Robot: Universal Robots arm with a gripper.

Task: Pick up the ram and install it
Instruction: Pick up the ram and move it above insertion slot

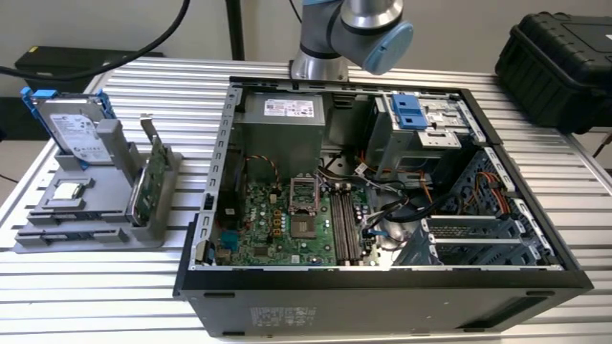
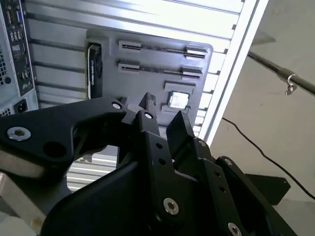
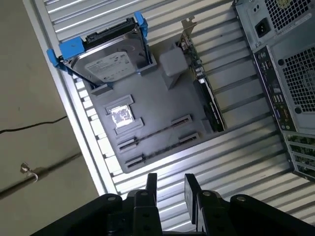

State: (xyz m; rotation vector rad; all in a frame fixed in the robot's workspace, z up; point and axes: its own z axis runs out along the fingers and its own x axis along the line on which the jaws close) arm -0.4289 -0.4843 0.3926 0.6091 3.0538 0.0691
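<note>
Two hand [image 3: 171, 178] fingers narrowly parted, empty, facing tray [image 3: 157, 101]; exterior view: motherboard [image 1: 277, 223].

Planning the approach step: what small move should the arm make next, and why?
Probably ease the gripper down toward the ram on the gray holder. Its jaws stand open and empty, it hangs over the holder, and the thin dark ram sits in its slot there, not yet touched.
</note>
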